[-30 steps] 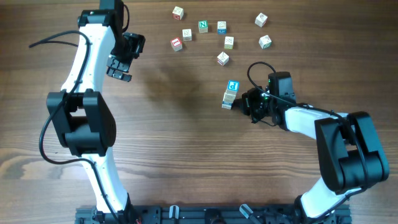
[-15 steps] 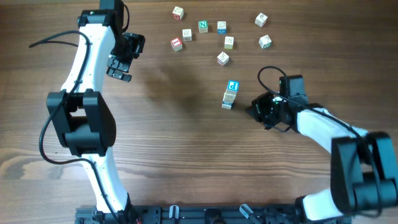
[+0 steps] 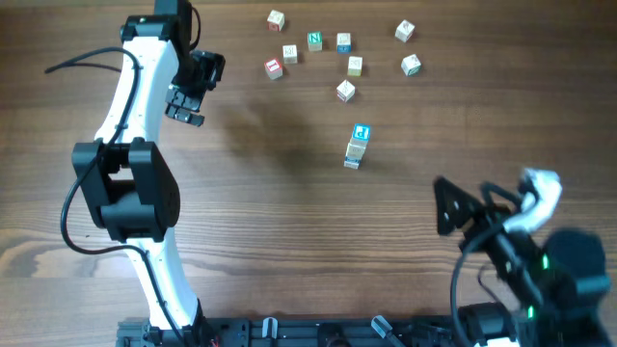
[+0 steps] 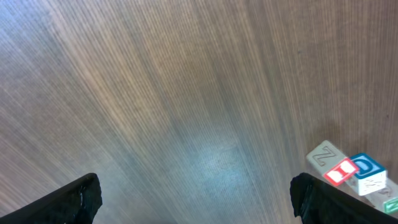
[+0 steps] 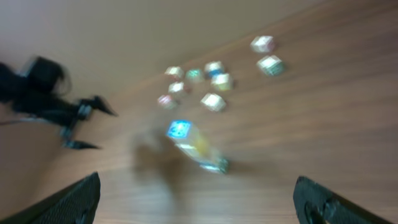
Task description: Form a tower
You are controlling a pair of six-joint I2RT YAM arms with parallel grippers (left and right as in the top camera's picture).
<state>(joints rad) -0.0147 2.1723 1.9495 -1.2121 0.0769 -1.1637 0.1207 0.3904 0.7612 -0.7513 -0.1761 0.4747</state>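
The tower [image 3: 358,146] stands by itself on the tabletop [image 3: 289,231], a bit right of the middle, with a blue letter [image 3: 362,132] on top. Nothing touches it. The right wrist view is blurry, so I cannot tell if it stands quite straight. The loose cubes [image 3: 343,41] lie in a bunch at the far side, apart from the tower. I think that gap gives an arm room to reach in without a bump. The right fingers [image 5: 78,198] are spread wide and hold nothing. They are well away from the stack, raised off to its right, maybe to keep clear of it. The left fingers [image 4: 78,198] are wide and empty too, off at the far left. More cubes could go on top.
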